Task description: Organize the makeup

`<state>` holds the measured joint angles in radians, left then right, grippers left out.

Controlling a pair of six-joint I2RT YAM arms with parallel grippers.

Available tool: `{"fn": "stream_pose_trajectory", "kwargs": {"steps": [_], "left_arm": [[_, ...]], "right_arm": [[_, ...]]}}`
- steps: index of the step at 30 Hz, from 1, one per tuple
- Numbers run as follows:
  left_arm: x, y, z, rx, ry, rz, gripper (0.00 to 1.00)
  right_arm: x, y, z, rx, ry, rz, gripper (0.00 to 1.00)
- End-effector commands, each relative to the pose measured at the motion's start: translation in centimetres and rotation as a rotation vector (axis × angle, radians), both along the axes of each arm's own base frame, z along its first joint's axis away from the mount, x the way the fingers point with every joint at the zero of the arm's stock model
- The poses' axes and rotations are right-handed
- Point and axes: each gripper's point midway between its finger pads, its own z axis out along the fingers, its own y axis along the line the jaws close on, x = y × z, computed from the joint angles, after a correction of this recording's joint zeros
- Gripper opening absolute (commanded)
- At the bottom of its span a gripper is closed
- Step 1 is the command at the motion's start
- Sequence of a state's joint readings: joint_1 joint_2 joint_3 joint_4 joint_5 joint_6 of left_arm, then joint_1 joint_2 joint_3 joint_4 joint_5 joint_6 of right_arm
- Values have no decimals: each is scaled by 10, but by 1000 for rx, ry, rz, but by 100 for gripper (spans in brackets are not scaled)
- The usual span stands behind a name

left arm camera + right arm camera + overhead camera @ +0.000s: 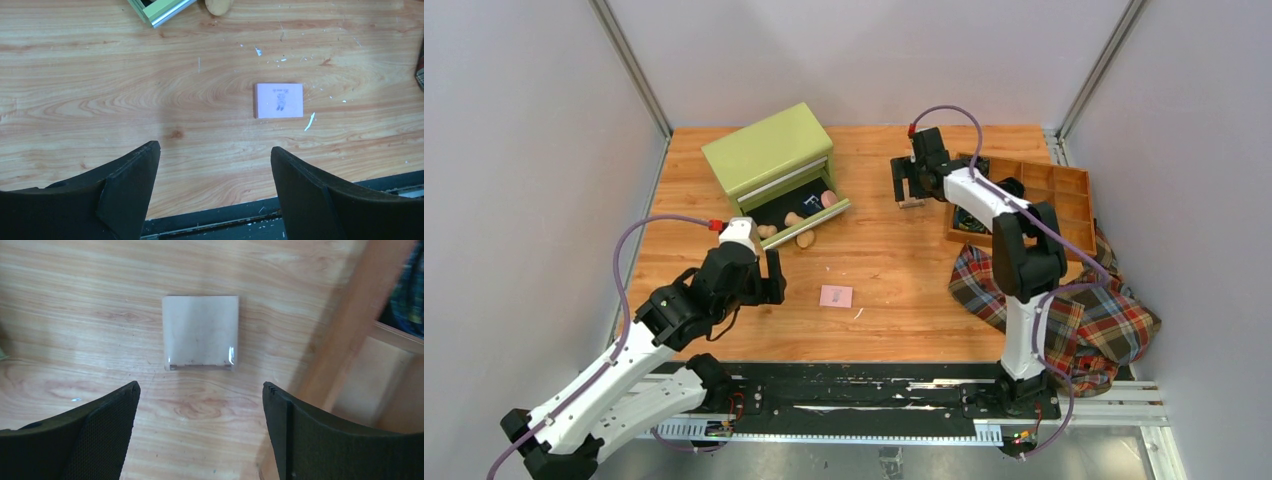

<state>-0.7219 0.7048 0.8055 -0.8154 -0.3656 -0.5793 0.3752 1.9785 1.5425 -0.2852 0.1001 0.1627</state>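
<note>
A pink square pad [835,296] lies flat on the table's middle; in the left wrist view it [278,100] sits ahead and right of my open, empty left gripper [215,155]. A tan square [200,332] lies on the wood just ahead of my open, empty right gripper [200,390], which hovers over it [911,203] beside the wooden tray. Tan egg-shaped sponges [804,238] lie at the front of the green box's open drawer [802,213], with a pink item [828,199] inside. One sponge shows in the left wrist view [219,5].
The green drawer box [769,150] stands at the back left. A wooden compartment tray [1064,190] sits at the back right, its rim in the right wrist view [345,330]. A plaid cloth [1084,310] lies heaped at the right.
</note>
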Motion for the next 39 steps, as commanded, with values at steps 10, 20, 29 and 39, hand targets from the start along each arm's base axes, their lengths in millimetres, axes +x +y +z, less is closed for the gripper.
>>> {"fn": "stream_pose_trajectory", "kwargs": {"steps": [10, 20, 29, 39], "left_arm": [[-2, -1, 2, -50, -16, 11, 86], [-3, 2, 1, -39, -15, 19, 86], [-3, 4, 0, -38, -17, 23, 86], [-5, 32, -2, 40, -17, 145, 88]], "right_arm": [[31, 0, -49, -52, 98, 72, 96], [32, 1, -77, -42, 166, 88, 81], [17, 5, -67, 7, 184, 103, 46], [-25, 50, 21, 136, 113, 202, 41]]}}
